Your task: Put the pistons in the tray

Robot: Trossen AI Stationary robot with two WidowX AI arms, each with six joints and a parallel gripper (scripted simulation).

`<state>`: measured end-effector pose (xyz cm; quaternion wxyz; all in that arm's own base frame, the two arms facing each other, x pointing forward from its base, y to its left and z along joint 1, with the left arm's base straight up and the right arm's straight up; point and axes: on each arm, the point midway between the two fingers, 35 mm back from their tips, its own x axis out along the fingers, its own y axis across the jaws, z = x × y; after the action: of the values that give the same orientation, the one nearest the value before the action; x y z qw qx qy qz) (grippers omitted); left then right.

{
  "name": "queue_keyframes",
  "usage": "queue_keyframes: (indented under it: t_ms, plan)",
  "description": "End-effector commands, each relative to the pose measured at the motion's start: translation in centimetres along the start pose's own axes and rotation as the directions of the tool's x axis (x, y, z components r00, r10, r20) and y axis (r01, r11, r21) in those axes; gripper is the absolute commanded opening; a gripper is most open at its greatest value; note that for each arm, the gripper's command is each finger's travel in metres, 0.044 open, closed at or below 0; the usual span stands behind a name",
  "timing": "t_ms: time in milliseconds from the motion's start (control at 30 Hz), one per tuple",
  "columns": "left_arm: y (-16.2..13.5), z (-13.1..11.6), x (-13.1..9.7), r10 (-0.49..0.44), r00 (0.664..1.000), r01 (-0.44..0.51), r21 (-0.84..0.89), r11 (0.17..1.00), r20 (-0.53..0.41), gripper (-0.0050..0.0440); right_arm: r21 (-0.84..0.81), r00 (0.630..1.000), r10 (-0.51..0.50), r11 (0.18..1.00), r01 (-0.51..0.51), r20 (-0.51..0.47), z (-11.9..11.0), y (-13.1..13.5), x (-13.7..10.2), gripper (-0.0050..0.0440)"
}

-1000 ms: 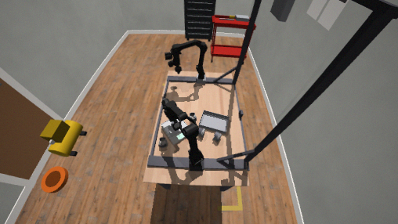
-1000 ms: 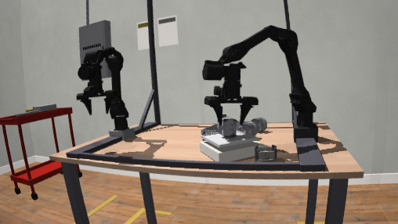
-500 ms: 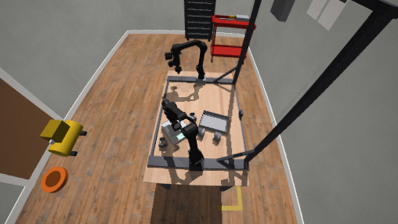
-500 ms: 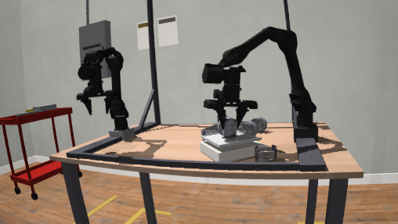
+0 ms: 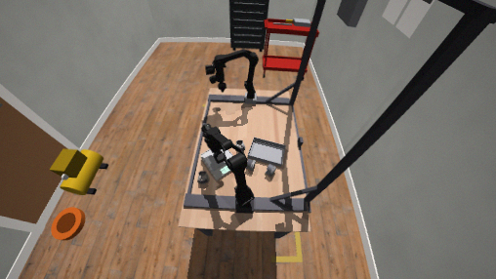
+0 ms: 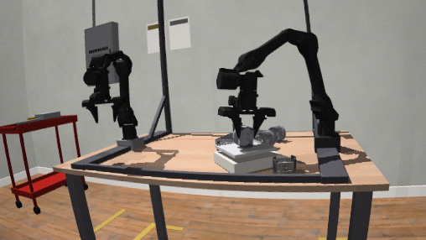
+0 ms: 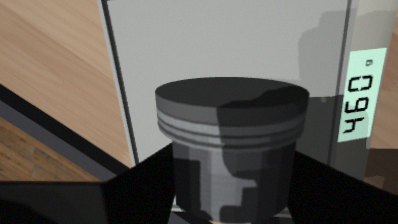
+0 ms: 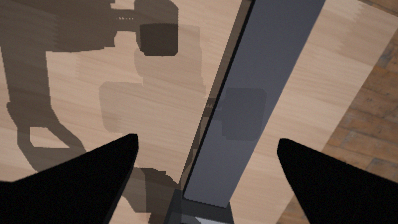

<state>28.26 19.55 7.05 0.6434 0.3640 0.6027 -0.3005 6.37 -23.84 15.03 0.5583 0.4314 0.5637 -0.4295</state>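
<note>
Left wrist view shows the left pincer (image 5: 218,158) (image 6: 247,135) (image 7: 225,149) grasping a piston (image 6: 245,138) (image 7: 230,117) by its skirt, crown uppermost, over the scale (image 5: 216,171) (image 6: 243,164) (image 7: 225,40). Whether it bears on the pan is unclear; the lit display (image 5: 225,171) (image 7: 362,95) appears to read 460 g. If this is a weighing, a sound figure needs the piston upright, the fingers parted evenly and the arm raised straight off. Beyond the scale, two pistons stand beside the tray (image 5: 266,152), one (image 5: 202,177) (image 6: 284,164) lies near the scale's other side, and no piston shows inside the tray. Far along the bench (image 5: 264,117) (image 6: 189,147) (image 8: 165,120), the right pincer (image 5: 218,89) (image 6: 106,121) (image 8: 208,143) hangs released, wanting only to keep clear.

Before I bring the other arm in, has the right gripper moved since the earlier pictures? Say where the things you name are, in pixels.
No, the right gripper (image 5: 218,85) (image 6: 106,121) (image 8: 208,143) shows no visible shift against the grey wall box (image 6: 110,38) in the exterior view.
</note>
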Motion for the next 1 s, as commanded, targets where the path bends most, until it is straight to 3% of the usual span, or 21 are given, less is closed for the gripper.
queue_keyframes:
  t_ms: [0, 267, 367, 967]
  plan:
    - [0.6, 0.0, -0.8, 0.032, 0.999, -0.032, -0.003, 0.999, 0.002, 0.0158, 0.001, 0.999, 0.002, 1.000, -0.003, 0.032, 0.5, 0.0, -0.8, 0.0400]
    - [0.7, 0.1, -0.8, 0.027, 1.000, -0.027, -0.005, 1.000, 0.004, 0.0158, 0.001, 0.999, 0.002, 1.000, -0.003, 0.032, 0.5, 0.0, -0.8, 0.0400]
    - [1.0, 0.1, -2.1, 0.054, 0.999, -0.054, -0.004, 0.999, 0.004, 0.0158, 0.001, 0.999, 0.002, 1.000, -0.003, 0.032, 0.5, 0.0, -0.8, 0.0400]
    - [1.1, 0.1, -4.8, 0.054, 0.999, -0.054, -0.003, 0.999, 0.004, 0.0158, 0.001, 0.999, 0.002, 1.000, -0.003, 0.032, 0.5, 0.0, -0.8, 0.0400]
